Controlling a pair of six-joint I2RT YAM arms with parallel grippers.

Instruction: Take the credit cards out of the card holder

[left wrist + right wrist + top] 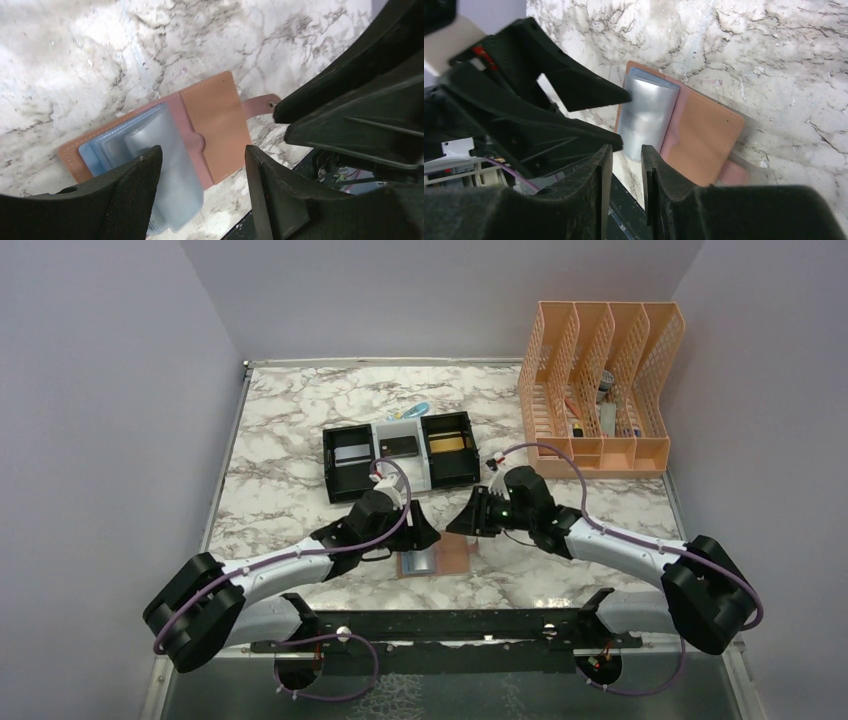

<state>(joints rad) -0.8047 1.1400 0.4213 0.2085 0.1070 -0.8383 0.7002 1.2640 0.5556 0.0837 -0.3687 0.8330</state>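
Observation:
The card holder point(442, 558) lies open on the marble table near the front edge, tan leather with a snap tab and pale blue-grey pockets point(165, 150). It also shows in the right wrist view point(701, 135). No card shows in its pockets. A silvery grey card point(350, 455), a dark card point(400, 447) and a gold card point(450, 445) lie in the black-and-white tray point(375, 475). My left gripper point(200, 170) is open and empty just above the holder's pockets. My right gripper point(624, 165) is empty, its jaws a narrow gap apart, above the holder's far edge.
A peach file organizer point(600, 380) with small items stands at the back right. A blue object point(415, 412) lies behind the tray. A black rail point(440, 625) runs along the near edge. The two gripper heads point(440, 525) are close together over the holder.

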